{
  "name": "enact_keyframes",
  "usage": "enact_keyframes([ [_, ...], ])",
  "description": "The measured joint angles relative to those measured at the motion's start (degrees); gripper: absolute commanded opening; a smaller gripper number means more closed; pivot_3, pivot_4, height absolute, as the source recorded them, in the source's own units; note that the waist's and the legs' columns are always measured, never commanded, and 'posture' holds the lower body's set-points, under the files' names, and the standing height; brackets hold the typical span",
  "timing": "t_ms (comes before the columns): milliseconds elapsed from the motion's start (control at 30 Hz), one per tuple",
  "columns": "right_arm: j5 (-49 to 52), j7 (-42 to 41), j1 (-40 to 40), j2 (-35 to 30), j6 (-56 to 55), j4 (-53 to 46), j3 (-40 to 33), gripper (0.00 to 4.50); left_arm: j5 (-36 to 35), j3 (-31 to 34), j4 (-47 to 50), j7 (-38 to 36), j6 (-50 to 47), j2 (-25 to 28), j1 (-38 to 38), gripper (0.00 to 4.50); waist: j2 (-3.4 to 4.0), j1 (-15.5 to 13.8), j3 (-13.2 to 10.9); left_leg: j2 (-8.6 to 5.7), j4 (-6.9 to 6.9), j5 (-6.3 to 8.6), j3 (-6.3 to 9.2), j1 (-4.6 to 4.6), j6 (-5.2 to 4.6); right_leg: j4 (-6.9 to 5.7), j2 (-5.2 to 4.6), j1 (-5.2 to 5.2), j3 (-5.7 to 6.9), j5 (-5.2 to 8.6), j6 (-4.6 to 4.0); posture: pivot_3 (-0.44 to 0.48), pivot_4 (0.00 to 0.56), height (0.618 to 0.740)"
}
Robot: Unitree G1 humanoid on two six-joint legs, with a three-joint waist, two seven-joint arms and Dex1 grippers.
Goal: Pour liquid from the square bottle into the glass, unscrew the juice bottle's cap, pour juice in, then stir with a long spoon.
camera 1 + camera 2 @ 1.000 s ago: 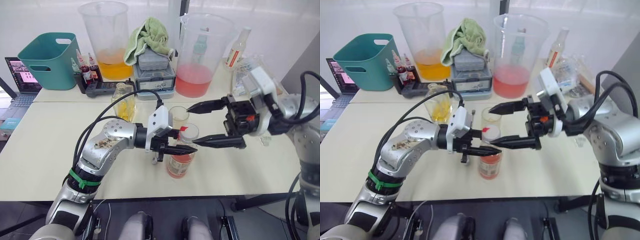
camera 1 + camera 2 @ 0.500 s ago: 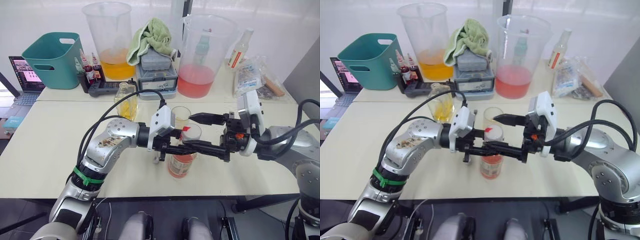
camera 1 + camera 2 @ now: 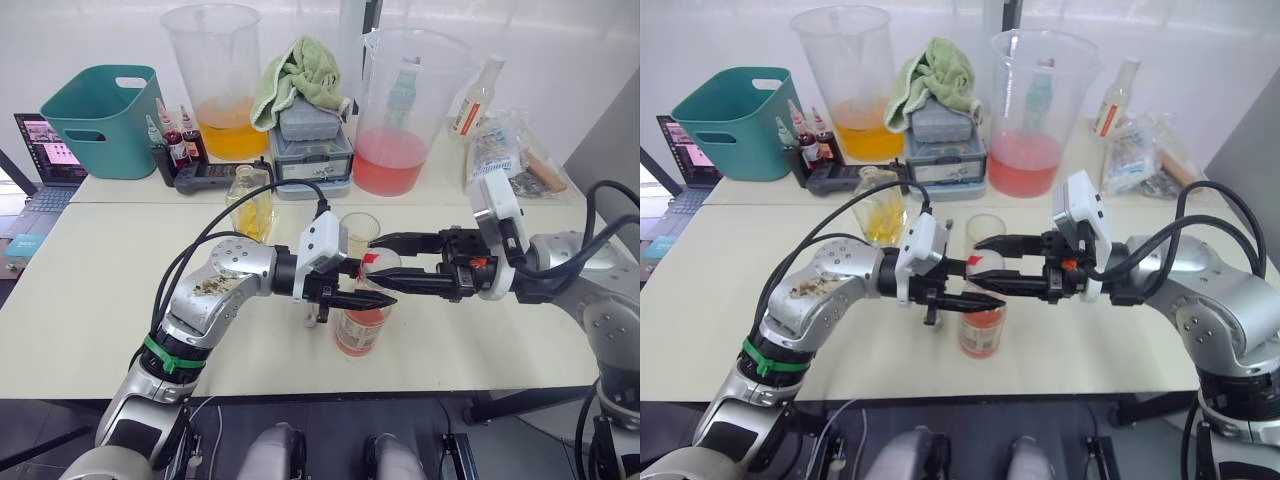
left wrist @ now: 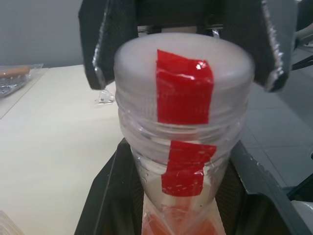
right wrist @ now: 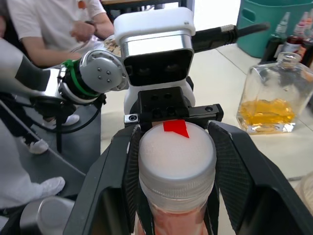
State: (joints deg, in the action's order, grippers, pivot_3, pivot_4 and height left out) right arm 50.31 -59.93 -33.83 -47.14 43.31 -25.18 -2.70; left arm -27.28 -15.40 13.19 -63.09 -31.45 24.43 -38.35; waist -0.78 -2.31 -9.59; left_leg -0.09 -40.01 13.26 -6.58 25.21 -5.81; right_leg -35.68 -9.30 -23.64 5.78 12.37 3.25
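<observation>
The juice bottle (image 3: 360, 328) stands near the table's front edge, holding orange-pink juice. My left gripper (image 3: 372, 296) is shut on its neck just below the white cap (image 3: 378, 264), which carries red tape. My right gripper (image 3: 380, 262) comes in from the right, its two fingers (image 5: 230, 171) pressed against either side of the cap (image 5: 177, 156). Just behind stands the glass (image 3: 360, 230). Left of it is the square bottle (image 3: 250, 200) with yellow liquid. The long spoon lies just left of the juice bottle, partly hidden under my left gripper.
Along the back stand a teal bin (image 3: 100, 120), small dye bottles (image 3: 175, 135), an orange-filled beaker (image 3: 215, 80), a grey box under a green towel (image 3: 310, 135), a pink-filled beaker (image 3: 400, 110), a spray bottle (image 3: 478, 95) and plastic bags (image 3: 510, 150). A laptop (image 3: 45, 160) sits far left.
My right gripper, wide open a second ago, has come in over the bottle top and its fingers have narrowed onto the cap. The left gripper still holds the bottle in place.
</observation>
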Motion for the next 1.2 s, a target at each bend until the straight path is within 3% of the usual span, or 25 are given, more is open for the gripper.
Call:
enact_keyframes([
  [267, -7.55, -17.60, -9.44, -0.10, -8.49, 12.37, 7.71, 1.67, 0.02, -0.21, 1.63, 0.82, -0.23, 0.55, 0.58, 1.47, 0.00, 0.22, 0.00, 0.01, -0.01, -0.01, 0.01, 0.00, 0.02, -0.02, 0.02, -0.02, 0.00, 0.00, 0.00, 0.000, 0.150, 0.739],
  [467, -9.48, -23.79, -14.06, 1.17, -9.28, 17.93, 10.04, 1.67, -0.11, -0.13, 1.79, 1.30, -0.80, 0.58, 0.59, 1.47, 0.00, 0.19, 0.00, 0.00, -0.01, -0.01, 0.00, 0.00, 0.03, -0.05, -0.02, -0.06, 0.01, 0.00, -0.01, 0.000, 0.150, 0.739],
  [633, -8.62, -24.75, -15.26, 1.10, -6.39, 19.11, 10.09, 1.67, -0.13, -0.22, 1.96, 1.56, -0.97, 0.45, 0.58, 1.47, 0.00, 0.17, 0.00, 0.00, 0.01, -0.01, 0.00, 0.01, 0.04, -0.06, -0.06, -0.09, 0.01, -0.01, -0.01, 0.000, 0.150, 0.739],
  [967, -0.72, -21.21, -20.75, -1.28, 3.52, 19.51, 0.62, 1.58, -0.06, -0.37, 1.23, 0.87, -0.06, 0.15, 0.44, 1.47, 0.01, 0.05, 0.00, 0.00, 0.05, 0.00, 0.01, 0.01, 0.06, -0.05, -0.17, -0.13, 0.01, -0.02, -0.02, 0.000, 0.150, 0.739],
  [1200, -10.47, -13.82, -15.56, -5.69, -4.06, 28.43, -4.56, 1.58, 0.16, -0.57, 0.89, 0.72, 0.42, -0.25, 0.42, 1.47, 0.00, -0.17, 0.00, -0.03, 0.04, -0.01, -0.03, 0.01, 0.05, -0.01, -0.15, -0.04, 0.05, -0.01, -0.02, 0.000, 0.150, 0.739],
])
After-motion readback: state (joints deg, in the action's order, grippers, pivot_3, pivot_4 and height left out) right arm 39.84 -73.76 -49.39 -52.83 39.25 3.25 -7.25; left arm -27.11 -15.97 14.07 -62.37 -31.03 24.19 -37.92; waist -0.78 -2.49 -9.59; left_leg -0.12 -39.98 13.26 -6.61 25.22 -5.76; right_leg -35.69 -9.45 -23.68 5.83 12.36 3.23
